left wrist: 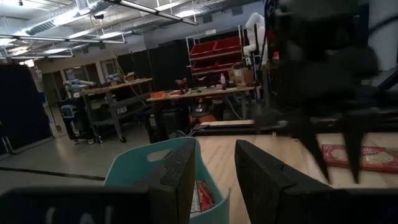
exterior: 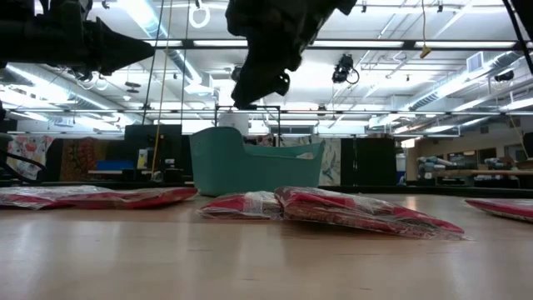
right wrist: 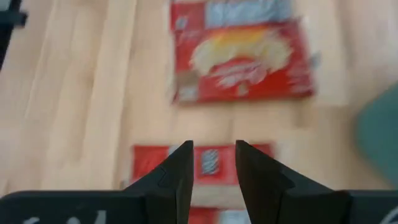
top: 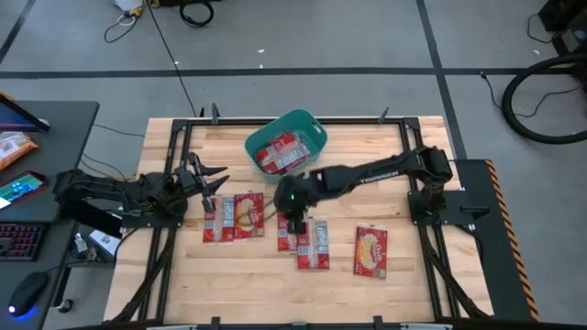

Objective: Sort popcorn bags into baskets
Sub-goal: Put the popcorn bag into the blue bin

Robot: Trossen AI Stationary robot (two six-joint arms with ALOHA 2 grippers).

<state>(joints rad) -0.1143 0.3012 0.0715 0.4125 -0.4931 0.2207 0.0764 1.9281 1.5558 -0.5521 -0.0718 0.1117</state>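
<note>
Several red popcorn bags lie flat on the wooden table: a pair (top: 234, 217), a cluster (top: 307, 242) and a single one (top: 371, 250). More bags sit inside the teal basket (top: 285, 142), which stands at the far middle of the table. My right gripper (top: 293, 220) is open and hovers above the cluster, fingers pointing down. In the right wrist view a bag (right wrist: 208, 163) shows below the right gripper (right wrist: 214, 165), with another bag (right wrist: 239, 59) beyond. In the low view the right gripper (exterior: 262, 79) hangs well above the bags (exterior: 358, 212). My left gripper (top: 209, 179) waits open near the table's left edge, facing the basket (left wrist: 155, 168).
A black metal frame (top: 174, 147) runs around the table's edges. A desk with a keyboard and an orange snack packet (top: 14, 147) stands left of the table. Bare wood (top: 422, 220) lies between the single bag and the right arm's base.
</note>
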